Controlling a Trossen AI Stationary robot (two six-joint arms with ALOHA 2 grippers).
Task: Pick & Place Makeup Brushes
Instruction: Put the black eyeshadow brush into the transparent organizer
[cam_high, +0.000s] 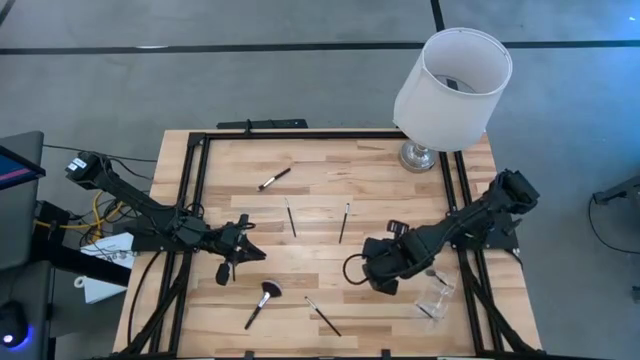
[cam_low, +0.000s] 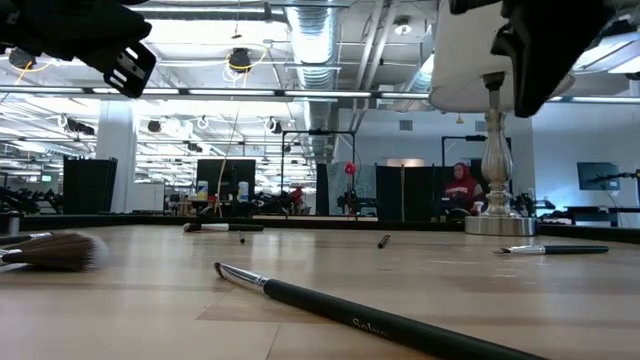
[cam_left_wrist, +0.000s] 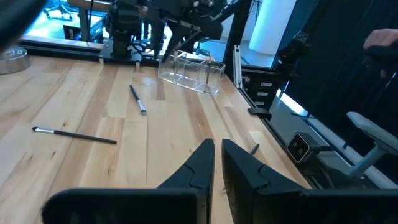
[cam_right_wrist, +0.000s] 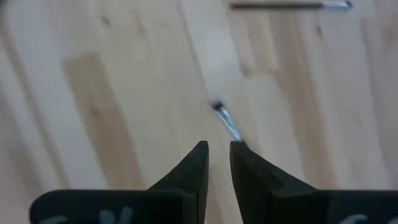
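Observation:
Several thin black-handled makeup brushes lie flat on the wooden table (cam_high: 400, 200): one (cam_high: 273, 179) far left, two (cam_high: 291, 217) (cam_high: 344, 222) in the middle, one (cam_high: 322, 315) near the front. The larger fluffy-headed brush (cam_high: 262, 303) lies front left. My left gripper (cam_high: 238, 252) (cam_left_wrist: 218, 155) hovers shut and empty above the table's left middle. My right gripper (cam_high: 380, 278) (cam_right_wrist: 219, 152) is raised right of centre, partly open and empty. Right of it, a clear plastic box (cam_high: 436, 296) stands on the table, with a dark brush inside. My right gripper is above a thin makeup brush whose silver ferrule and dark tip (cam_right_wrist: 231, 129) show past the fingertips. The fingers point slanting down toward the table's near left. The handle is hidden behind the right finger (cam_right_wrist: 249, 165). The brush lies on the table.
A lamp with a white shade (cam_high: 452, 75) stands on its silver base (cam_low: 490, 215) at the far right corner. A black frame (cam_high: 195, 180) borders the table. A person sits in the room beyond the table (cam_low: 462, 190). Bare wood lies between the two arms.

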